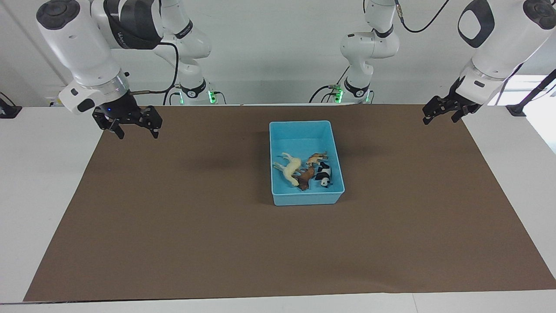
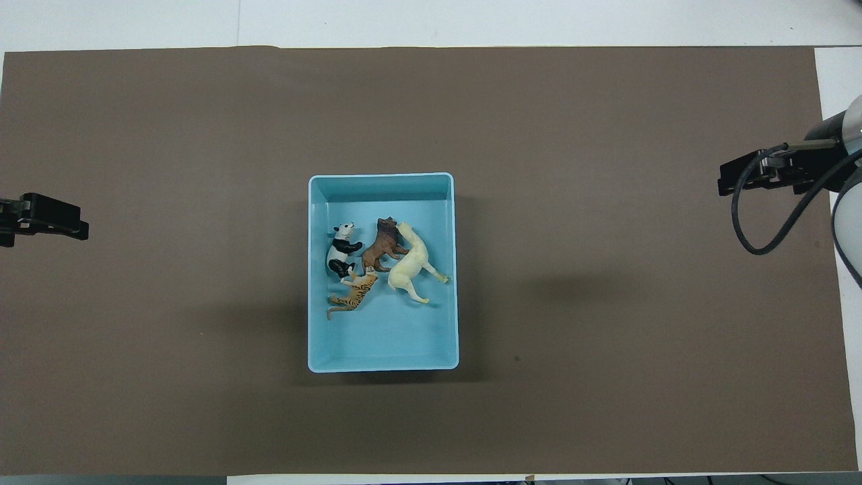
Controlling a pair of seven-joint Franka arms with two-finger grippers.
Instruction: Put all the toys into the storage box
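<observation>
The light blue storage box [image 1: 306, 199] stands in the middle of the brown mat, and it also shows in the overhead view [image 2: 384, 178]. All the toys lie inside it: a cream horse [image 1: 290, 168] [image 2: 412, 264], an orange tiger [image 1: 317, 158] [image 2: 354, 294], a panda [image 1: 324, 174] [image 2: 340, 250] and a dark brown maned animal [image 1: 305, 177] [image 2: 380, 246]. My right gripper [image 1: 137, 134] [image 2: 761, 174] is open and empty over the mat's edge at the right arm's end. My left gripper [image 1: 439, 120] [image 2: 47, 217] is open and empty over the mat's edge at the left arm's end.
A brown mat [image 1: 195, 226] covers most of the white table [image 1: 39, 174]. Nothing but the box stands on it. Both arms wait, raised, at the table's ends.
</observation>
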